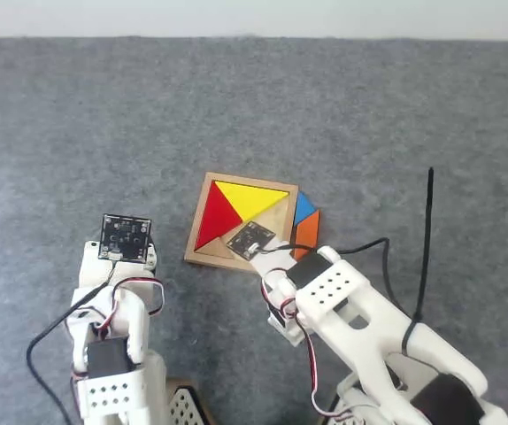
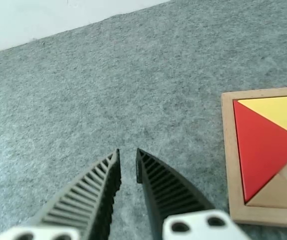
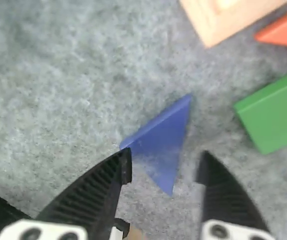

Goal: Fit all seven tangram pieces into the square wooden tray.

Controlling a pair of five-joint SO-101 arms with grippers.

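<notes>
The square wooden tray (image 1: 203, 212) lies mid-table with a red triangle (image 1: 214, 221) and a yellow triangle (image 1: 250, 197) fitted in it. A blue piece (image 1: 304, 208) and an orange piece (image 1: 307, 234) lie against its right side. My right gripper (image 3: 164, 156) is open just above the carpet, its fingers either side of a small blue triangle (image 3: 158, 137). Beside it lie a green piece (image 3: 273, 117), an orange piece (image 3: 283, 30) and a tray corner (image 3: 218, 17). My left gripper (image 2: 128, 152) hangs part open and empty over bare carpet left of the tray (image 2: 233, 160).
Grey carpet covers the whole table. The right arm (image 1: 342, 297) stretches from the near right over the tray's near right corner and hides what is beneath it. The left arm (image 1: 117, 301) stands at the near left. A black cable (image 1: 427, 248) rises beside the right arm.
</notes>
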